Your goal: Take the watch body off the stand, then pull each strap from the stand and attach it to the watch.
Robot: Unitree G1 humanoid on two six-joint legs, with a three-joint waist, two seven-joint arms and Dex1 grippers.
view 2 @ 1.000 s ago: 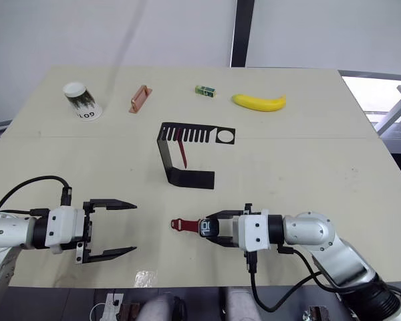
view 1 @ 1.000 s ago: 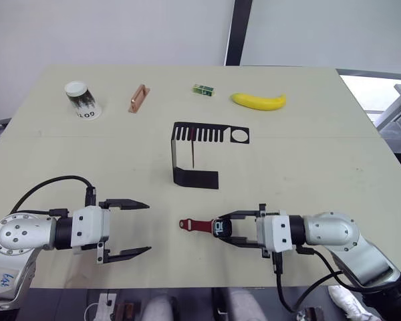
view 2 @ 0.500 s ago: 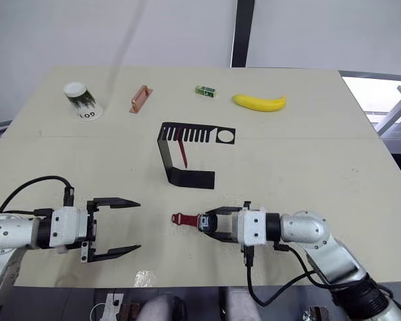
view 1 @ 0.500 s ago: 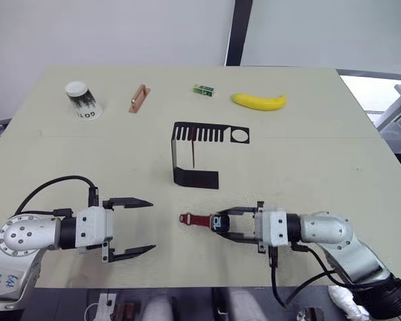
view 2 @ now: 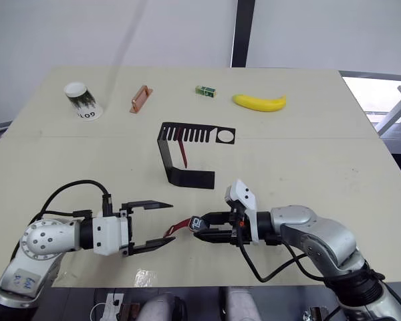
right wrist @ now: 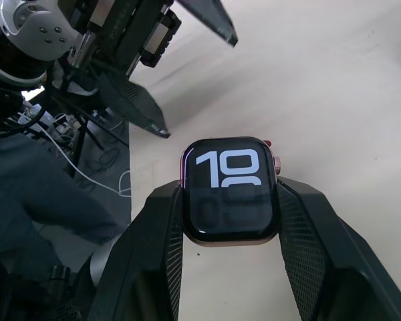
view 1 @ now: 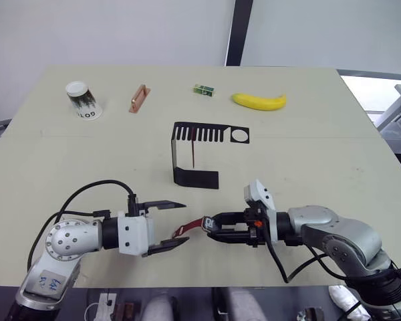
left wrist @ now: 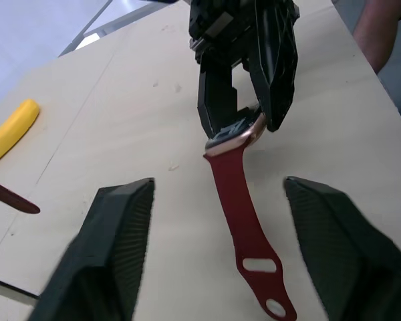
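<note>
Table point(view 1: 361, 167): stand point(view 1: 195, 155) set mid-surface, one strap point(view 1: 194, 152) hung from it.
Right gripper point(view 1: 214, 228): clamped on watch body point(right wrist: 230, 190), red strap point(left wrist: 244, 224) attached.
Left gripper point(view 1: 177, 224): fingers held wide apart around strap end, nothing gripped.

The watch body point(right wrist: 230, 190) is a small dark rounded-square case with a rose-gold rim and a lit screen showing white digits. It is clamped by its two sides in the right end effector point(view 1: 217, 228), above the near part of the counter point(view 1: 307, 160). One dark red strap point(left wrist: 244, 227) with holes near its free end is fixed to the case and slopes down away from it. The black stand point(view 1: 199, 152) sits mid-counter, its slotted top level, with the other red strap point(view 2: 181, 150) hanging from a slot.
</note>
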